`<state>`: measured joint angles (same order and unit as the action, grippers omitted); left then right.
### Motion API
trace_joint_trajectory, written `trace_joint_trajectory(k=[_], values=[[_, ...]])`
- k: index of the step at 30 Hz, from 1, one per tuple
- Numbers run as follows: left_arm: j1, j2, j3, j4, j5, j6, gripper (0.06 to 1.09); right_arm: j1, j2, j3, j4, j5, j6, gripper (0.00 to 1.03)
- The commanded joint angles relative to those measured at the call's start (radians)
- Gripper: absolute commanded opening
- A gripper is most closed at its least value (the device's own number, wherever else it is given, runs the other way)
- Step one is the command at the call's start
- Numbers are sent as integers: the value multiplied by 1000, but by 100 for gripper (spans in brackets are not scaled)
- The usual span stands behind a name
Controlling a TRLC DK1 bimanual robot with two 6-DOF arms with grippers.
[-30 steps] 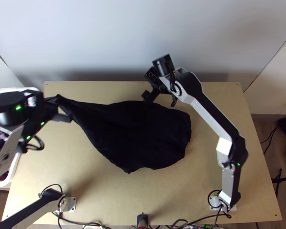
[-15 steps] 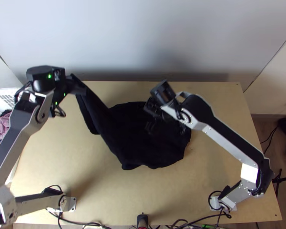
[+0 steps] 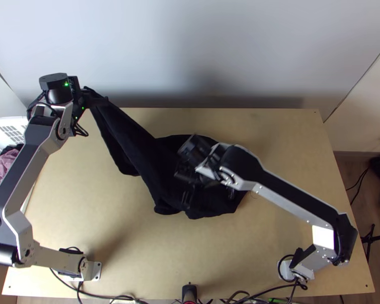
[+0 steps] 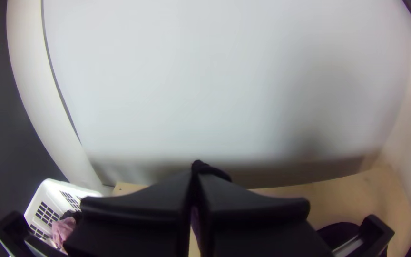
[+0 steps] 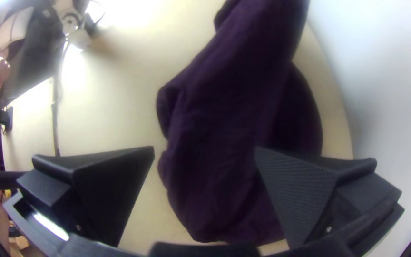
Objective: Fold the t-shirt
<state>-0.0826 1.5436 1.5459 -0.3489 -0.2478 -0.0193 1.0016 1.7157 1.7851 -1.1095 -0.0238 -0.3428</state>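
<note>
My black, wide-fingered left gripper [image 3: 100, 102] clamps one end of the dark cloth t-shirt [image 3: 134, 138] at upper left, likely to draw it straight; the rest lies rumpled mid-frame beneath my black right gripper [image 5: 204, 151], fingers apart, perhaps ready to grasp.

Bare table [image 3: 129, 243] between the near edge and the t-shirt [image 3: 134, 147] leaves a gripper a wide low lane. More open wood lies toward the far right corner, beyond the right arm [image 3: 291, 197], whose links slant across the way to the cloth. The t-shirt, stretched up to the left gripper [image 3: 96, 103], bars the far left. The left arm [image 3: 25, 167] blocks the left side, the wall [image 3: 215, 50] the far side
</note>
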Motion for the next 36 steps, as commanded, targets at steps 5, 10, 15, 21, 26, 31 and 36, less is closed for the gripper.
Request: trace_joint_trajectory(k=[5,10,15,21,26,31,36], values=[[17,47,6,8,-7,-41,9,127,73,-53,-6,-102,5,98],[-22,18,-6,-5,-7,-59,9,129,119,-49,31,-126,2,98],[-48,-2,-46,-4,-7,-59,9,131,170,-39,74,-130,5,98],[-49,1,-60,-1,-7,-59,9,143,231,-39,112,-159,2,98],[-49,1,-72,-1,-7,-59,9,166,263,2,116,-183,10,98],[-52,4,-73,2,-7,-67,9,173,305,10,129,-191,7,98],[-55,-4,-83,-4,-7,-74,9,155,374,48,148,-189,1,98]])
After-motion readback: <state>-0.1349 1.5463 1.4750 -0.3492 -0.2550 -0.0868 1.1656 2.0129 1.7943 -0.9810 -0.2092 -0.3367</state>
